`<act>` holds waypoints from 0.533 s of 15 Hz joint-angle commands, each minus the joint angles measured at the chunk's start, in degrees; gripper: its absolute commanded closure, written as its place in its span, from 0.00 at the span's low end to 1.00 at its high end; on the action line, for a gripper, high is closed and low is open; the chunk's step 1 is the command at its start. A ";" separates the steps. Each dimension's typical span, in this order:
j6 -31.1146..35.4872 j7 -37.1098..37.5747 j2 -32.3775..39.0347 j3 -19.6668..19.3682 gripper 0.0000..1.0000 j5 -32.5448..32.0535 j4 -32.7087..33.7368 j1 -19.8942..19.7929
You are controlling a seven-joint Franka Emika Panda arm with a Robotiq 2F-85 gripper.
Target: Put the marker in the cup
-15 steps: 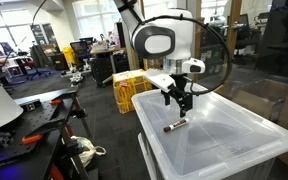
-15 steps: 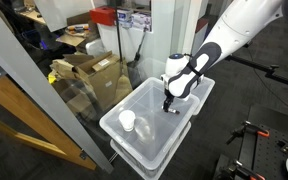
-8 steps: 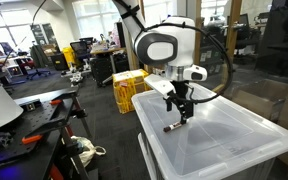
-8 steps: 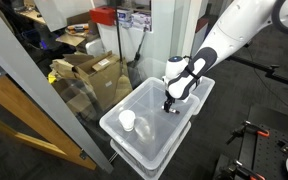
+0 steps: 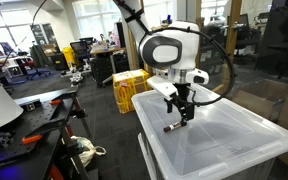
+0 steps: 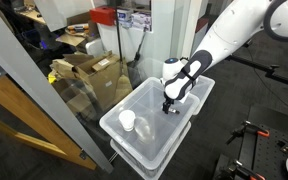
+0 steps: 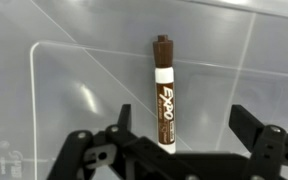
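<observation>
— Where do we find the marker (image 7: 164, 90)?

— We see it lying flat on the clear lid of the translucent bin (image 6: 149, 142), toward the end where the arm comes in. In the wrist view its dark brown cap points away from the camera and the white barrel reads EXPO. Its near end is hidden behind the gripper's body.

— And the gripper (image 7: 184, 125)?

— We read it as spread wide and holding nothing. A dark finger (image 7: 246, 125) stands off to each side, and the marker lies in the gap between them, nearer one finger than the other and touching neither.

— How does it sit from outside?

— In an exterior view the gripper (image 5: 183, 115) points down over the marker (image 5: 172, 127). The tips look to be just above the lid, though at this size we cannot tell whether they touch it.

— And the cup?

— In an exterior view we see the cup (image 6: 128, 121) upright, mouth up, on the same lid. It stands toward the opposite end, well apart from the marker (image 6: 171, 110) and the gripper (image 6: 167, 105).
</observation>
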 commanded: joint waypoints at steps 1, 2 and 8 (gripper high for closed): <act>-3.17 1.71 1.53 -1.00 0.00 0.69 3.05 1.29; -3.44 1.75 1.90 -1.00 0.00 0.72 3.49 1.30; -4.99 1.95 3.03 -1.04 0.51 0.84 5.23 1.28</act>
